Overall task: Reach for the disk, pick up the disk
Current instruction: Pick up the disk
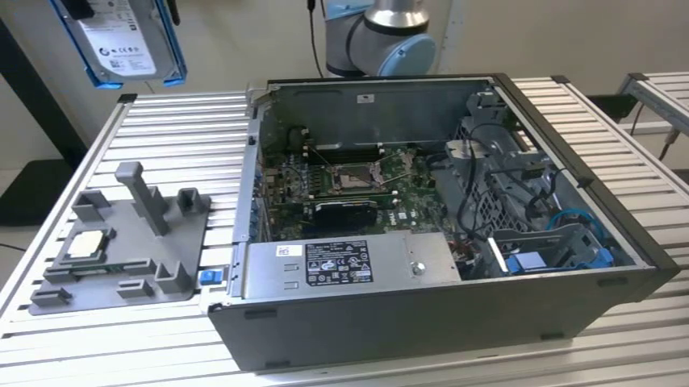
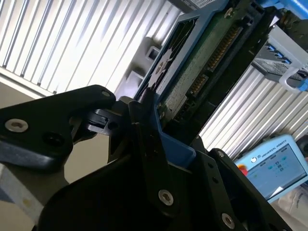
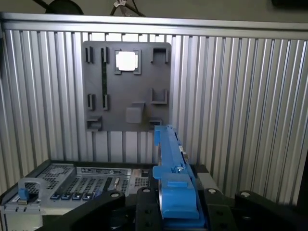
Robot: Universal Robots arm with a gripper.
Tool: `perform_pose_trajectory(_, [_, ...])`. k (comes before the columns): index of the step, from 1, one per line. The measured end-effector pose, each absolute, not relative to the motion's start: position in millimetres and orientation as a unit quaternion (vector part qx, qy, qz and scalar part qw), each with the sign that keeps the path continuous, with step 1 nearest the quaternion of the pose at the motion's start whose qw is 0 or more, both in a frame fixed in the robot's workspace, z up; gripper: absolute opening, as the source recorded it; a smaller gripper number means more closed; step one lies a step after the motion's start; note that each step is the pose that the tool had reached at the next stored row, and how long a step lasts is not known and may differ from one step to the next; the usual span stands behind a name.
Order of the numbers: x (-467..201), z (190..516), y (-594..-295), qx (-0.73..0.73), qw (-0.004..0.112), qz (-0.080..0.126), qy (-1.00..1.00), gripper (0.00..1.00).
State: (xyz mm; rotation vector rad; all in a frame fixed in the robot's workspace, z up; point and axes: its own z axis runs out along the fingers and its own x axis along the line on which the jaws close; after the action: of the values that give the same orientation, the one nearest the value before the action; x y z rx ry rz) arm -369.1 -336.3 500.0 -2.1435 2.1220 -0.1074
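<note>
Slatted table (image 1: 161, 137) below; gripper (image 3: 176, 199) clamps disk (image 1: 127, 40) aloft (long axis vertical).

On the table (image 1: 161, 121), a stand (image 1: 177, 242) at the exterior view's left of the case (image 1: 431, 322). On the stand, a chip (image 1: 86, 244). High above it, the disk (image 1: 127, 36).

My gripper (image 3: 176, 199): black. Disk (image 1: 127, 36): silver-grey, white printed label, blue side rails; green circuit board on its other face in second wrist view. Stand (image 1: 129, 242): plain grey. Chip (image 1: 86, 244): silver. Table (image 1: 183, 121): pale silver, ribbed in parallel stripes. Computer case (image 1: 431, 322): dark grey. Motherboard (image 1: 344, 189): green. Cables (image 1: 570, 219): mostly black, one blue. My arm joint (image 1: 393, 32): silver, light-blue cap.
</note>
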Motion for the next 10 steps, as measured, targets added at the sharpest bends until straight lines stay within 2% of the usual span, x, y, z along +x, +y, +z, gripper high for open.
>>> perform_pose_trajectory(10, [-333, 500, -336, -0.709, 0.062, -0.035, 0.702, 0.00])
